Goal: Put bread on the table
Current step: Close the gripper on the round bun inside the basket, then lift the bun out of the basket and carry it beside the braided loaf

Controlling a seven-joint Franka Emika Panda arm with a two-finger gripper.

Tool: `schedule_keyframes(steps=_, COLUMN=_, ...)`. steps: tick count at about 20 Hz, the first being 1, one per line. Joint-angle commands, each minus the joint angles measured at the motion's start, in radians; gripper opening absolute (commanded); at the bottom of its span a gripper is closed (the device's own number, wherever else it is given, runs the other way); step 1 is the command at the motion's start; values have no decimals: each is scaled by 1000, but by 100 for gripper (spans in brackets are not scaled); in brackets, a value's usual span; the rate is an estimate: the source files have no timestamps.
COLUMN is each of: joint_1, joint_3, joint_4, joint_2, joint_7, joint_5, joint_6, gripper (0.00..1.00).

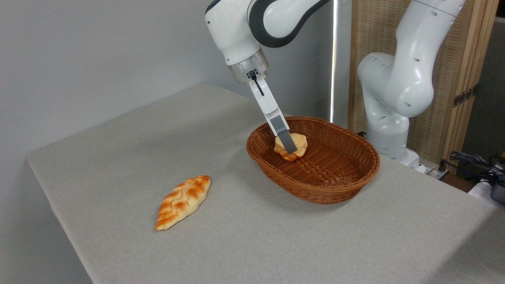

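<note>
Setting: grey wall behind, slatted wooden screen (465, 79) at right, table (276, 244) in pale grey-beige cloth filling the foreground.

Item 1, bun (300, 145): small, golden-orange, lobed top. Sitting inside the basket, toward its back-left part, on or just above the woven floor; which of the two cannot be told. Not yet on the cloth.

Item 2, gripper (290, 148): reaching down at a slant from the upper left, into the basket. Near grey finger (285, 134) lying across the front of the bun; second finger hidden behind it. Jaws still wide open around the bun, only starting to close, though the far side is not showing.

Item 3, basket (335, 185): oval, brown wicker, standing right of centre on the table, holding nothing but the bun.

Item 4, loaf (183, 202): long, flat, braided, lying on the cloth well apart from the basket, to the left.

Item 5, arm base (388, 114): white, standing behind the basket at the table's far edge. Cables (473, 159) trailing at far right.

Progress: early. Grasp not yet made; closing on the bun, lifting clear of the rim, carrying over bare cloth and releasing all remaining.
</note>
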Motion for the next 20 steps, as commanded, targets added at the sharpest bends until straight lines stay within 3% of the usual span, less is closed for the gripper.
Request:
schedule_keyframes(steps=1, joint_1=-13, joint_3=12, joint_4=-29, joint_2=-20, joint_7=16, joint_5=18, joint_6=13, gripper=95)
schedule_keyframes(steps=3, joint_1=-13, joint_3=12, joint_4=-32, joint_2=-20, joint_7=16, joint_5=18, joint_6=13, gripper=89)
schedule_keyframes(steps=8, joint_1=-12, joint_3=14, joint_4=-34, joint_2=-20, joint_7=16, joint_5=18, joint_6=13, gripper=48)
schedule_keyframes(steps=10, joint_1=-12, joint_3=14, joint_4=-32, joint_2=-20, joint_7=19, joint_5=19, joint_6=13, gripper=37)
schedule_keyframes(steps=20, joint_1=-10, joint_3=20, joint_4=-23, joint_2=-20, joint_7=28, joint_5=18, joint_6=-3, gripper=35)
